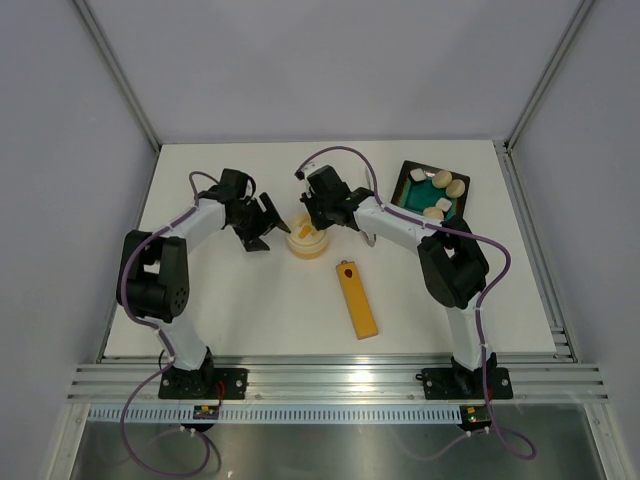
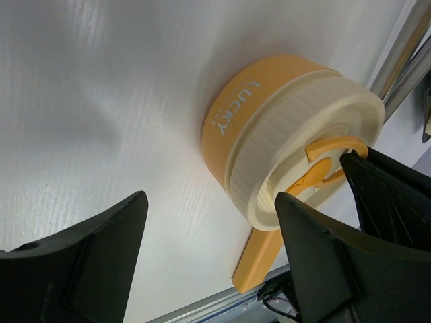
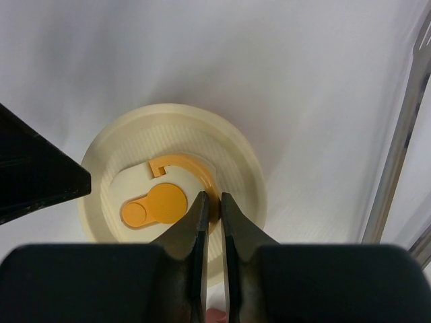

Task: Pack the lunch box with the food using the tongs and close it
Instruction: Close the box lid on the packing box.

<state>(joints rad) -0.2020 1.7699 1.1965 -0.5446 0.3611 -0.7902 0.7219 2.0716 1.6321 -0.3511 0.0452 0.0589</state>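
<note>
The lunch box [image 1: 307, 240] stands mid-table with its ribbed cream lid [image 3: 175, 134] on it. My right gripper [image 3: 213, 198] reaches down onto the lid from the far side, its tips shut on the lid's raised orange handle [image 3: 214, 188]. Just left of the box, my left gripper [image 2: 210, 202] is open. Only bare table lies between its fingers, and the box [image 2: 269, 128] sits ahead, off its right finger. Food pieces [image 1: 455, 186], cream ovals and white blocks, lie in the black tray [image 1: 408, 172]. A slim silver arm of the tongs [image 3: 397, 155] shows right of the box.
A long orange-yellow bar [image 1: 357, 298] with a red dot lies in front of the box, running toward the near edge. The black tray with green inside sits at the back right corner. Grey walls close the table at the back and sides.
</note>
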